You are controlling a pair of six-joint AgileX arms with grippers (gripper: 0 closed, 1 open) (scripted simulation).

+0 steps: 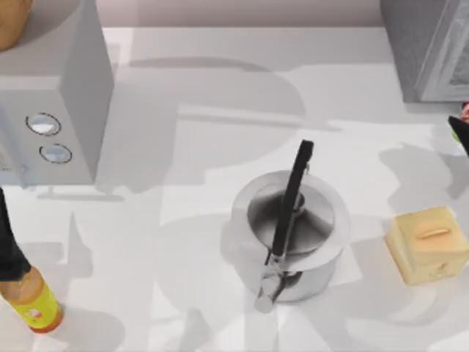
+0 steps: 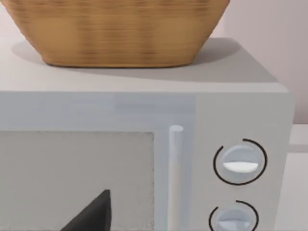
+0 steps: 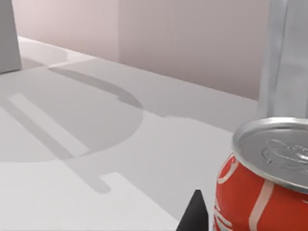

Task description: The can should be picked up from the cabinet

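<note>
Far left of the table: a grey microwave (image 1: pixel 55 95) with two round dials, and a woven basket (image 2: pixel 120 29) on top of it. The left wrist view faced the microwave door and its vertical handle (image 2: pixel 175 178); no writing on the front panel. The left gripper (image 2: pixel 91 214) hung close in front of the door; jaw state could not be told. Below it at the table's front left stood the orange bottle (image 1: pixel 33 301), with a yellow label carrying red marks too small to read.

Centre: the steel pot (image 1: pixel 293 235), with a long black handle lying across its lid.

Right: a tan cube (image 1: pixel 429 242) with an orange mark on top, no text.

Far right: the grey cabinet (image 1: pixel 429 48) at the back corner. The can (image 3: pixel 264 178) was red with white swirls and a silver lid, upright, just beside the cabinet at the table's right edge; no brand name was readable. The right gripper (image 3: pixel 195 216) sat right next to the can; jaw state could not be told.
</note>
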